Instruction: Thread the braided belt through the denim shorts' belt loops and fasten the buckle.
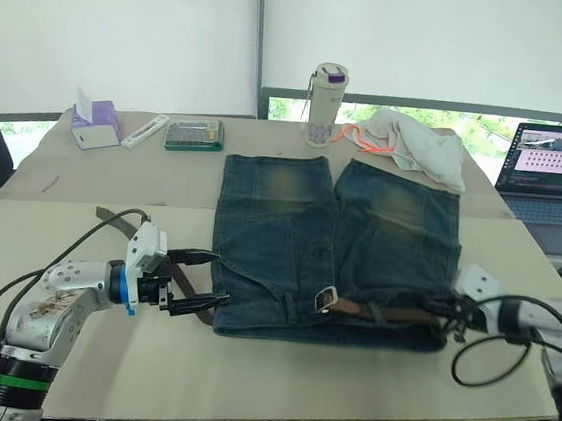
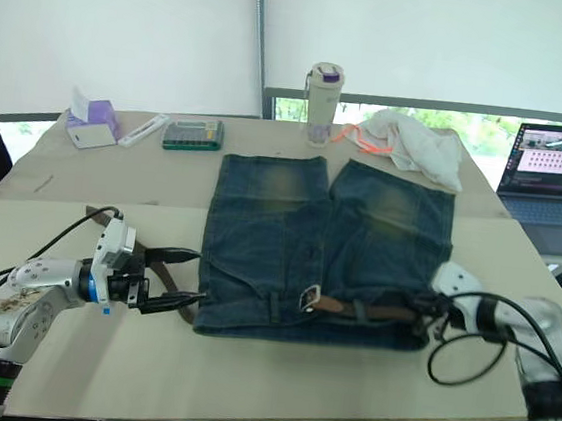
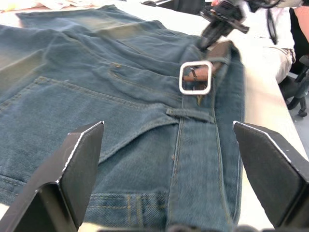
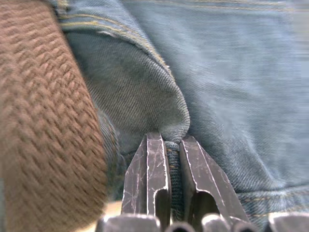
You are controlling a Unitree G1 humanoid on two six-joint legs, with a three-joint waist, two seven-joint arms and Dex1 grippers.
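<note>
The denim shorts (image 1: 333, 246) are pinched by the right gripper (image 4: 174, 169); the left gripper (image 1: 198, 284) is held wide open, empty.

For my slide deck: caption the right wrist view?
Right gripper pinching a fold of the denim shorts beside the braided belt.
</note>
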